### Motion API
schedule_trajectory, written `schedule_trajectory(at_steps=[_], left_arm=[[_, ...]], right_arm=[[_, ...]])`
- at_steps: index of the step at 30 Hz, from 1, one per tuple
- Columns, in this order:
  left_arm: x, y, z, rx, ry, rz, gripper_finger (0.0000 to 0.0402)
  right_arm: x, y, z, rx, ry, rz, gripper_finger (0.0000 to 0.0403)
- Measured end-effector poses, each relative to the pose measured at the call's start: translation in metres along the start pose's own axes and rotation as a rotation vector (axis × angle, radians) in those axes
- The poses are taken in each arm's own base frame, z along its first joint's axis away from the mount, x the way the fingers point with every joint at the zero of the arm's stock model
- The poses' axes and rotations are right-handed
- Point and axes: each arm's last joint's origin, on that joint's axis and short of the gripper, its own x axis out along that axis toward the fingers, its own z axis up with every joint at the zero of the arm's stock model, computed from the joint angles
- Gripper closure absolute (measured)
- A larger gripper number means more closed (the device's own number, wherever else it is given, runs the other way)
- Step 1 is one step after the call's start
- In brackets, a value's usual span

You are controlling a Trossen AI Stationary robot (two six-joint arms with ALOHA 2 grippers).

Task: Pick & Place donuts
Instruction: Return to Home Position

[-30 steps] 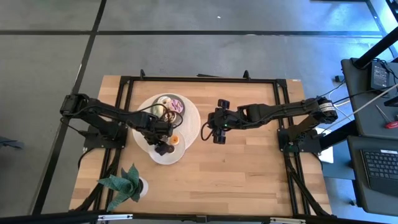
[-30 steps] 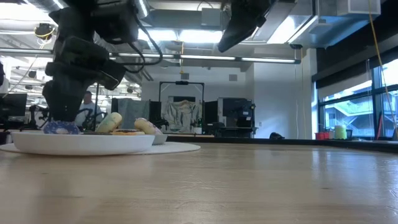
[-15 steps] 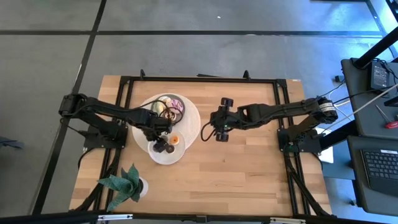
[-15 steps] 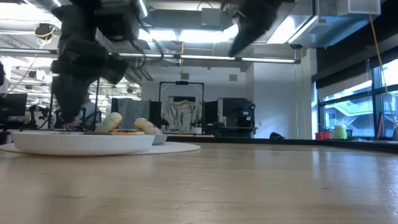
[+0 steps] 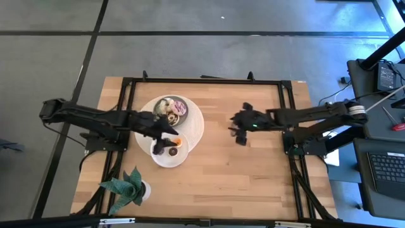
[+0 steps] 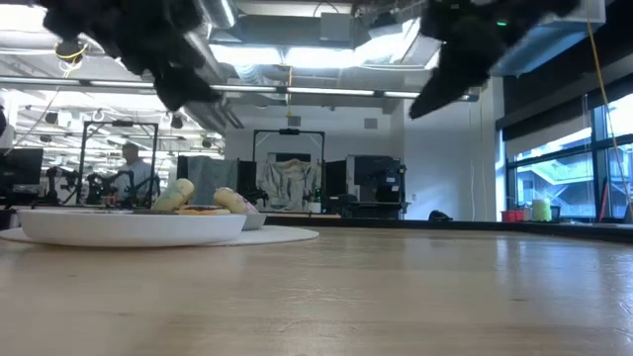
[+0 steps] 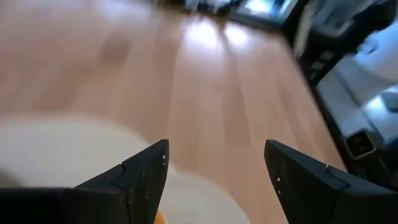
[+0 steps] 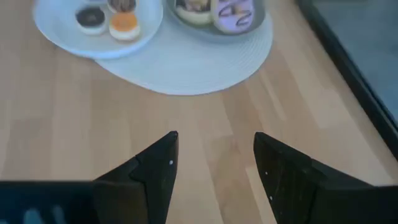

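Note:
Four donuts lie on a small white plate [image 5: 166,159]: a chocolate one [image 5: 172,152], an orange one, a dark one and a purple one. More donuts sit in a bowl [image 5: 159,104] on the far side of it, among them a purple one [image 8: 234,12] and a cream one [image 6: 176,195]. My left gripper [image 5: 168,131] is open and hangs above the plate's far edge; its wrist view [image 7: 214,149] shows nothing between the fingers. My right gripper [image 5: 237,126] is open and empty, high over bare wood right of the plates [image 8: 214,140].
A round white mat [image 5: 196,123] lies under the bowl and the small plate. A green toy plant [image 5: 126,185] stands near the table's near left corner. Bare wood stretches over the table's middle and right [image 5: 253,171]. A person [image 6: 129,168] is in the room behind.
My left gripper has risen from the small plate and moved toward the table's far side and slightly right, leaving a donut on the plate. My right gripper has pulled back toward the table's right edge.

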Motion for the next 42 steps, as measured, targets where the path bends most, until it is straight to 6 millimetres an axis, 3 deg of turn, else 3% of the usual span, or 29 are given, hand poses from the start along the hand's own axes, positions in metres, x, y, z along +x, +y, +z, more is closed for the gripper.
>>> schedule_trajectory(at_steps=[5, 10, 19, 27, 33, 42], left_arm=[[-0.023, 0.003, -0.008, 0.112, -0.189, 0.053, 0.0141], [-0.036, 0.006, -0.013, 0.042, -0.262, 0.120, 0.0141], [-0.064, -0.002, -0.011, 0.133, -0.400, -0.054, 0.0141], [-0.084, -0.003, -0.014, 0.193, -0.460, -0.054, 0.0141], [-0.083, -0.002, -0.019, 0.247, -0.479, -0.072, 0.0141], [-0.059, 0.013, -0.056, 0.163, -0.566, -0.059, 0.0141]], right_arm=[[-0.024, -0.005, -0.042, 0.084, -0.143, 0.021, 0.0192], [-0.038, -0.012, -0.073, 0.139, -0.221, 0.037, 0.0192], [-0.054, -0.021, -0.103, 0.174, -0.525, 0.081, 0.0192], [-0.067, -0.027, -0.125, 0.184, -0.685, 0.128, 0.0192], [-0.076, -0.030, -0.129, 0.149, -0.774, 0.109, 0.0192], [-0.079, -0.031, -0.129, 0.147, -0.794, 0.107, 0.0192]])
